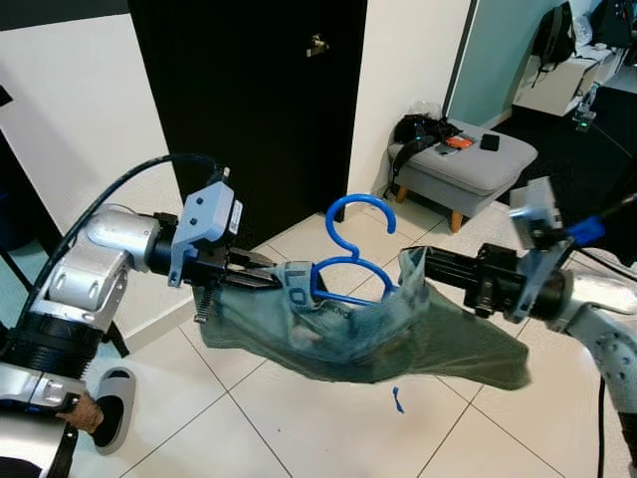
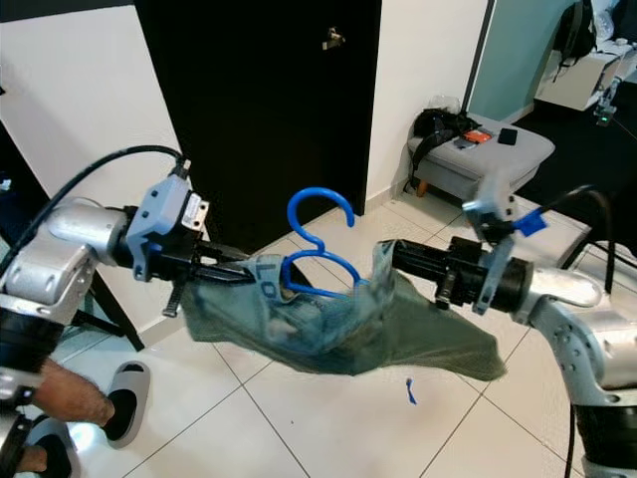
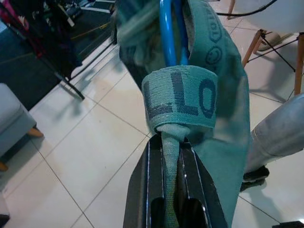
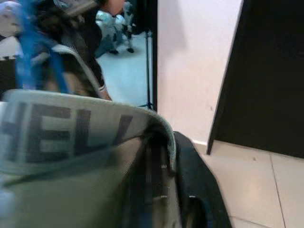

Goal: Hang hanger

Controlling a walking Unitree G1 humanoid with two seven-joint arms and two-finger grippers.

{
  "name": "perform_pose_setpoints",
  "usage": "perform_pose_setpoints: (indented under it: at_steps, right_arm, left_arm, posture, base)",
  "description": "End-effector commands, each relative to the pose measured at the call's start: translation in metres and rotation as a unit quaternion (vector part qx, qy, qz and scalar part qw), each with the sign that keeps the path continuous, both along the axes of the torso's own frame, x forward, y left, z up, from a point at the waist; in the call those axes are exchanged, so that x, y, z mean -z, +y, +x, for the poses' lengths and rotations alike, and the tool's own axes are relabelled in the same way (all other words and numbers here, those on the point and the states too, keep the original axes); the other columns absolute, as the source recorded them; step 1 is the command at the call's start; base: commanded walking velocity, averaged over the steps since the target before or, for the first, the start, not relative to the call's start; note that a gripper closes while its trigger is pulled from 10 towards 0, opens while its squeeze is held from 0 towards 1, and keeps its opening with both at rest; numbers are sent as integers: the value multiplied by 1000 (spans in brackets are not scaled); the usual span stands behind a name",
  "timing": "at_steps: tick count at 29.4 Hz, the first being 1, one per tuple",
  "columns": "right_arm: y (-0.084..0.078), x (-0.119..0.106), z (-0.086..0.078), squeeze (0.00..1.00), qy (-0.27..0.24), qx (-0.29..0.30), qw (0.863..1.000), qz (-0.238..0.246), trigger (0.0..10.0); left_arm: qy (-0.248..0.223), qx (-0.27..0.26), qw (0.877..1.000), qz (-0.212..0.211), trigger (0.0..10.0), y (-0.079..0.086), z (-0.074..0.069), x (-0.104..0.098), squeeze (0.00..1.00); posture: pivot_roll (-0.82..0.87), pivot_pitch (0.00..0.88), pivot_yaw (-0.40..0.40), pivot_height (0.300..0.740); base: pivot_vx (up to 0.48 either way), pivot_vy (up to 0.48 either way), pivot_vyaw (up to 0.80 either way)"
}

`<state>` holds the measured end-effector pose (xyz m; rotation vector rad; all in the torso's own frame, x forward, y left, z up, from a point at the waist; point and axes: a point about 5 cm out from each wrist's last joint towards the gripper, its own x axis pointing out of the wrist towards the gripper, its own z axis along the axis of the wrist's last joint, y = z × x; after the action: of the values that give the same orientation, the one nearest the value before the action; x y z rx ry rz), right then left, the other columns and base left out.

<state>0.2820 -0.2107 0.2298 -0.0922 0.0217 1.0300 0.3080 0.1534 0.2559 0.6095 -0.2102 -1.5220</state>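
A blue plastic hanger [image 1: 350, 261] stands upright with its hook up, threaded into a grey-green garment [image 1: 368, 334] whose lettered waistband is stretched between my two grippers above the tiled floor. My left gripper [image 1: 261, 280] is shut on the left end of the waistband [image 3: 180, 97], the cloth pinched between its black fingers [image 3: 151, 190]. My right gripper [image 1: 430, 265] holds the right end, with the band [image 4: 71, 126] draped over its fingers. The garment sags in the middle and hangs down toward the right.
A black door [image 1: 259, 100] stands straight ahead between white walls. A grey padded stool [image 1: 463, 164] with bags on it sits at the back right. A small blue scrap [image 1: 396, 400] lies on the tiles. A person's leg [image 2: 75, 398] and a sandal [image 2: 124, 398] are at the lower left.
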Motion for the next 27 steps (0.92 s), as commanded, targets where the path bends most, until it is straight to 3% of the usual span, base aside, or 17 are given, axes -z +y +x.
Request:
perform_pose_setpoints:
  at_steps: [1, 8, 11, 15, 16, 18, 21, 22, 26, 27]
  right_arm:
    - [0, 3, 2, 1000, 7, 7, 1000, -9, 10000]
    - [-3, 11, 6, 1000, 43, 32, 999, -6, 10000]
    - [-2, 9, 9, 1000, 55, 34, 998, 25, 10000]
    - [0, 5, 7, 1000, 58, 19, 997, 44, 10000]
    - [-1, 4, 7, 1000, 70, 15, 996, 50, 10000]
    - [-10, 21, 13, 1000, 135, 70, 988, 26, 10000]
    - [-16, 33, 14, 1000, 165, 100, 981, -2, 10000]
    - [-22, 56, 5, 827, 210, 110, 969, -61, 10000]
    - [-22, 64, -3, 827, 229, 96, 965, -82, 10000]
    - [-24, 71, -9, 682, 238, 90, 961, -109, 10000]
  left_arm:
    - [4, 20, 1000, -6, 7098, -5, -5, 1, 0]
    - [19, 63, 998, 7, 7176, -21, -17, 13, 0]
    - [26, 86, 995, 38, 7216, -35, -25, 33, 0]
    - [28, 90, 995, 45, 7059, -39, -26, 39, 0]
    - [35, 94, 994, 43, 6941, -42, -28, 43, 0]
    - [44, 92, 994, 30, 6980, -47, -30, 47, 0]
    - [43, 85, 995, 24, 6980, -48, -29, 47, 0]
    - [33, 62, 997, 13, 7255, -46, -25, 46, 0]
    - [25, 47, 999, 7, 7255, -45, -23, 44, 0]
    - [12, 33, 999, 3, 7255, -43, -19, 42, 0]
  posture:
    - [-15, 0, -19, 740]
    - [-14, 0, -21, 740]
    - [-15, 0, -21, 740]
    - [-17, 0, -22, 740]
    - [-19, 0, -20, 740]
    - [-23, 0, -18, 740]
    - [-24, 0, -18, 740]
    - [-23, 0, -20, 740]
    - [-23, 0, -20, 740]
    - [-23, 0, -20, 740]
  base:
    - [0, 0, 0]
    - [0, 0, 0]
    - [0, 0, 0]
    - [0, 0, 0]
    - [0, 0, 0]
    - [0, 0, 0]
    - [0, 0, 0]
    - [0, 0, 0]
    - [0, 0, 0]
    - [0, 0, 0]
